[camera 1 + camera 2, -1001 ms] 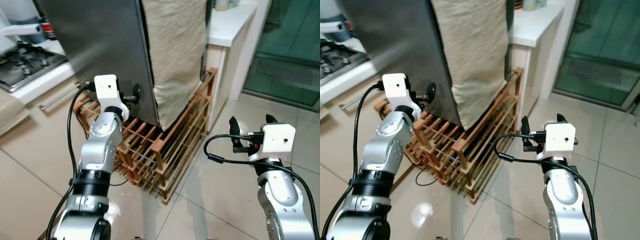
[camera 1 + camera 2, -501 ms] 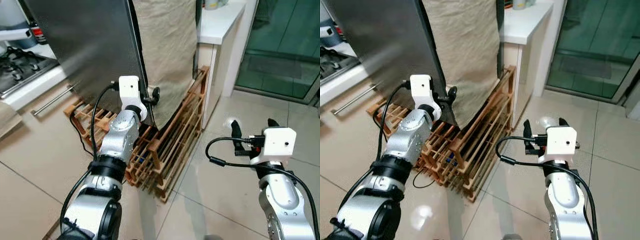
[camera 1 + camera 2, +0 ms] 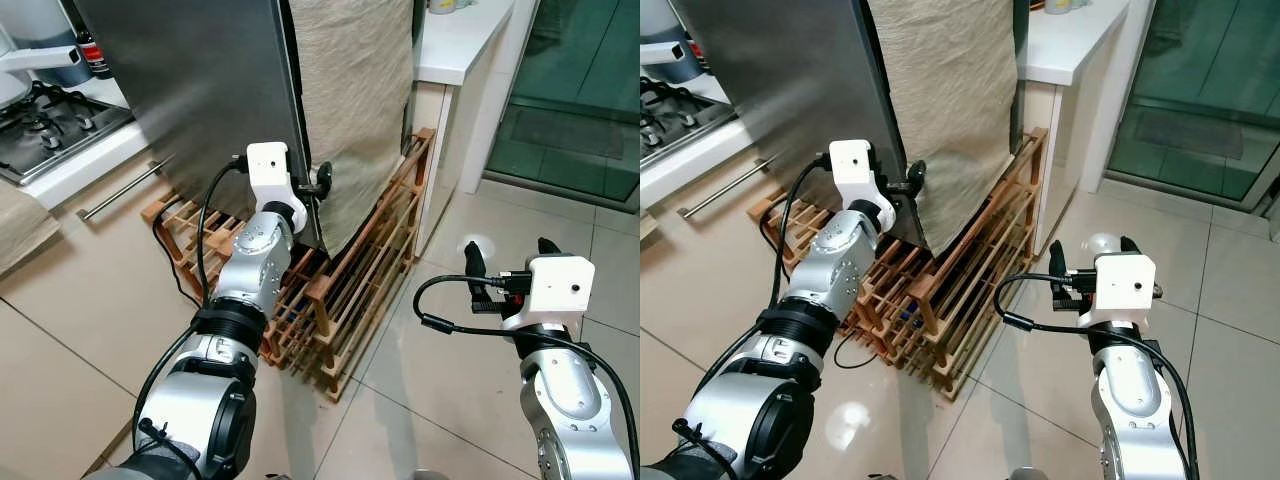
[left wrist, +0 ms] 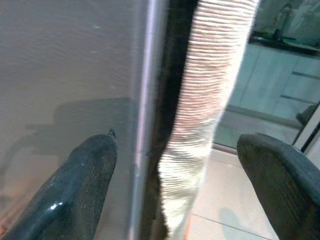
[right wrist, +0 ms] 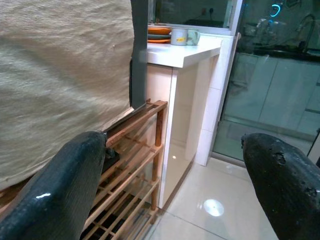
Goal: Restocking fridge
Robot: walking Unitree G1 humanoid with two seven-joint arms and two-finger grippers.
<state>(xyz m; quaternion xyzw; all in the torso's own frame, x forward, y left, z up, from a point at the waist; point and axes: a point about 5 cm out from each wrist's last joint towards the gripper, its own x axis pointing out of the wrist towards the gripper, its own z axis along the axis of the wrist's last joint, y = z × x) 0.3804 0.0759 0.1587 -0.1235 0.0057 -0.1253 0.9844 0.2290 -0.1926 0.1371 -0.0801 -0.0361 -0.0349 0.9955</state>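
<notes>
Left gripper (image 3: 312, 186) is up at the lower front edge of the fridge door (image 3: 200, 90), its black fingers (image 4: 80, 192) spread apart and astride that edge: one lies against the steel face, the other stands out past the beige cloth (image 3: 350, 100) that hangs down the fridge's side. Nothing is clamped between them; from where I stand it looks like a reach to hook or pull the door, not a hold. Right gripper (image 3: 505, 282) hangs over the tiled floor (image 3: 440, 380), well apart from the fridge, fingers (image 5: 65, 195) wide and empty.

As for the restocking, I'd say it has hardly begun. The door looks shut or only barely cracked, neither gripper carries any food or bottle, and I can see no groceries waiting nearby. Opening the door, fetching the goods and shelving them all seem to be left.

Plenty is out of sight. The fridge's top is cut off, its inside is hidden, and the cloth covers its whole side. Whether a dark gap runs behind the door edge or that is just the seal, I cannot tell. A wooden rack (image 3: 350, 290) sits under and beside the fridge; something bluish lies among its slats, too small to name. On the white desk (image 3: 460, 35) by the glass door (image 3: 580, 90) stand a cup (image 5: 179, 36) and some plates, only partly seen
</notes>
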